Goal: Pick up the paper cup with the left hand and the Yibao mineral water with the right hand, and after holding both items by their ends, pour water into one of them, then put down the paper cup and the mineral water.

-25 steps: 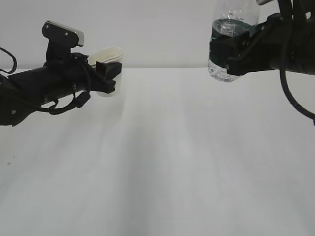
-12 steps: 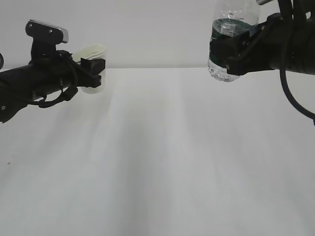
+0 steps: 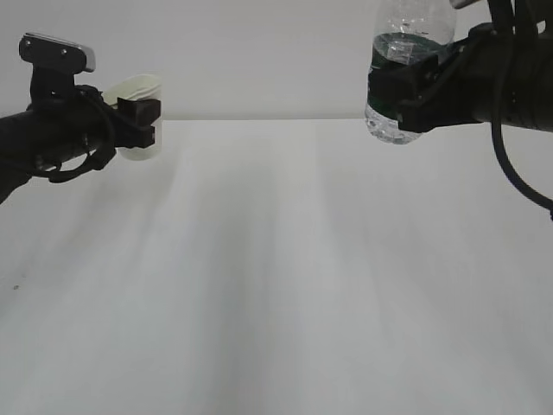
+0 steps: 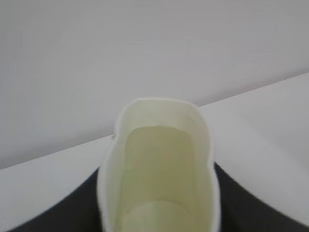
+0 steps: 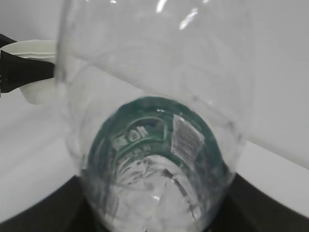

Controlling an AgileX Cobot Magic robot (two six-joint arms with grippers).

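Observation:
The paper cup (image 3: 131,90), white with a cream inside, hangs above the table at the far left, with my left gripper (image 3: 138,121) shut on its sides. The left wrist view looks down into the squeezed cup (image 4: 159,164), with dark fingers (image 4: 72,210) on either side. High on the right, my right gripper (image 3: 402,95) is shut on the Yibao mineral water (image 3: 406,35), a clear bottle with a green label. It is held roughly upright, its top out of frame. The right wrist view shows the bottle (image 5: 154,145) between the jaws and the cup (image 5: 36,77) far off to the left.
The white table (image 3: 285,277) stretches below both arms, with a plain pale wall behind it. A black cable (image 3: 518,186) hangs from the right arm. A wide gap separates the cup and the bottle.
My left arm has carried the cup steadily to the left, away from the bottle. The right arm and the bottle have stayed still.

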